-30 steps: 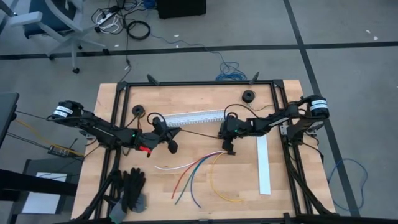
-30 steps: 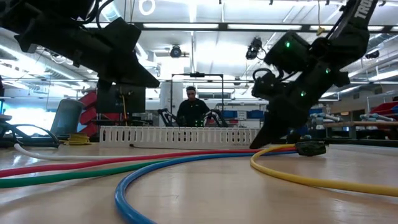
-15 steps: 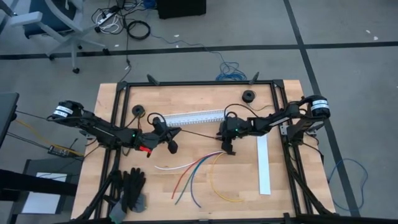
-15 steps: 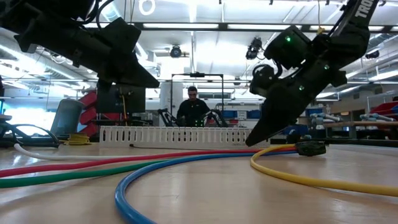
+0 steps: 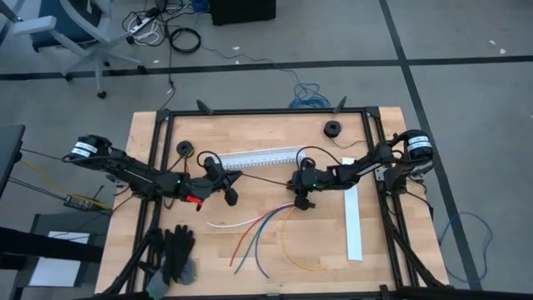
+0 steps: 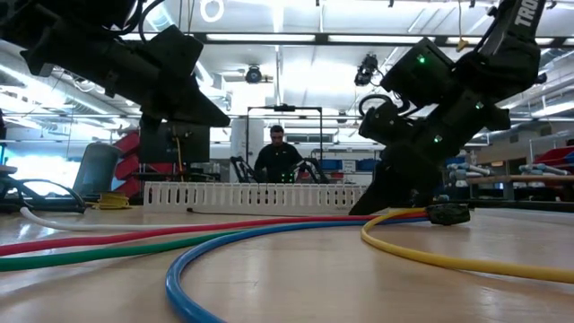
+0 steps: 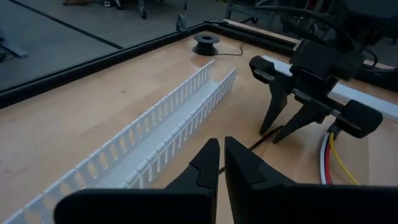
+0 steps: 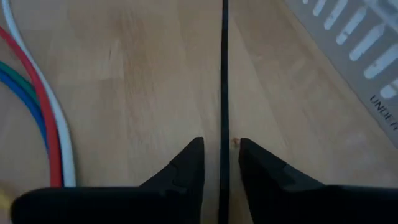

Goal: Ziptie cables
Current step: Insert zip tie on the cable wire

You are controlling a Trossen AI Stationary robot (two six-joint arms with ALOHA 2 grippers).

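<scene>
The cables [image 5: 258,229] are loose red, green, blue, yellow and white wires fanned on the table's near middle, their bunched ends near my right gripper; they lie flat in the low view [image 6: 224,238]. A thin black strip [image 5: 266,179] runs along the table between my two grippers. My left gripper [image 5: 235,177] is shut on nothing, above the strip. My right gripper [image 5: 300,202] points down, open, its fingers standing either side of the strip [image 8: 224,74] without touching it. The cables [image 8: 43,112] pass beside it. My left gripper holds nothing between its two fingertips, coming nearly level from the table's left, along the strip. The strip leads along the table toward my right gripper [image 7: 286,127].
A long white slotted channel [image 5: 258,157] lies just beyond the strip. A flat white cover strip [image 5: 354,221] lies at the right. Two black spools [image 5: 185,148] [image 5: 333,127] sit toward the far edge, black gloves [image 5: 175,254] near left. A person [image 6: 273,157] stands behind the table.
My right gripper has moved a little toward the table's near edge, staying low over the cables' bunched ends. My left gripper has kept still.
</scene>
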